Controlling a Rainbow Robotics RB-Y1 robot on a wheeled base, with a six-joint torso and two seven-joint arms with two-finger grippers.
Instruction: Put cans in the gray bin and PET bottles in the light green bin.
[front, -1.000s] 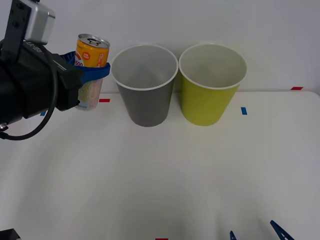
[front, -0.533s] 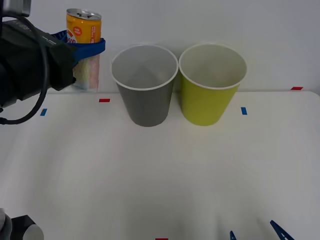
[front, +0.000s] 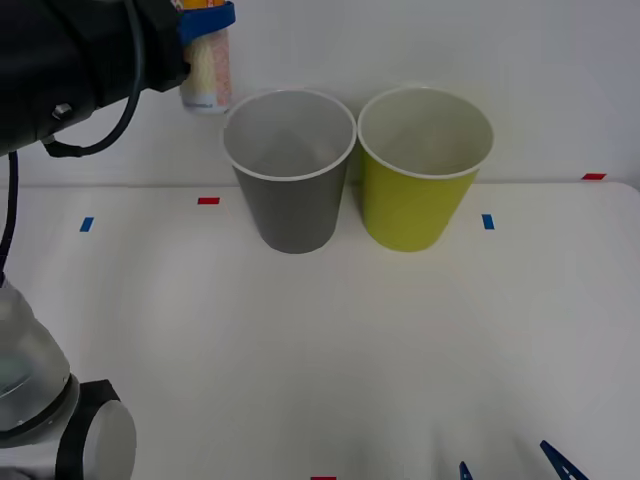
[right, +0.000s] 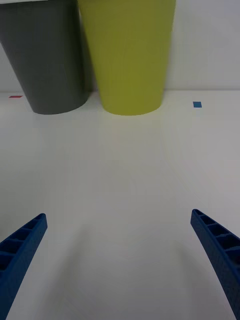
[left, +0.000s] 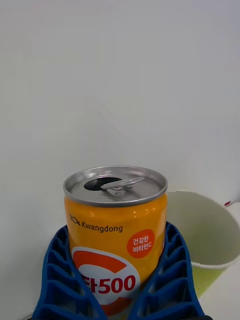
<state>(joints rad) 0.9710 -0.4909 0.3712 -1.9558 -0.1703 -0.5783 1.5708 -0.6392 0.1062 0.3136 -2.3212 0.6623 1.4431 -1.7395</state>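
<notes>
My left gripper (front: 205, 22) is raised high at the top left of the front view, shut on the can (front: 206, 72), whose cream lower end hangs just left of the gray bin's rim. The left wrist view shows the can (left: 116, 227) upright, orange with a silver opened top, between the blue fingers (left: 170, 280). The gray bin (front: 290, 175) and the light green bin (front: 425, 170) stand side by side at the back of the table. My right gripper (right: 120, 260) is open low near the front edge, facing both bins (right: 47, 55) (right: 130, 55).
Small red and blue tape marks (front: 208, 201) (front: 487, 221) dot the white table (front: 330, 340). A white wall rises right behind the bins. My left arm's base joint (front: 60, 430) fills the lower left corner.
My left arm has lifted the can upward and to the right, from beside the gray bin to above rim height. The right gripper has stayed put.
</notes>
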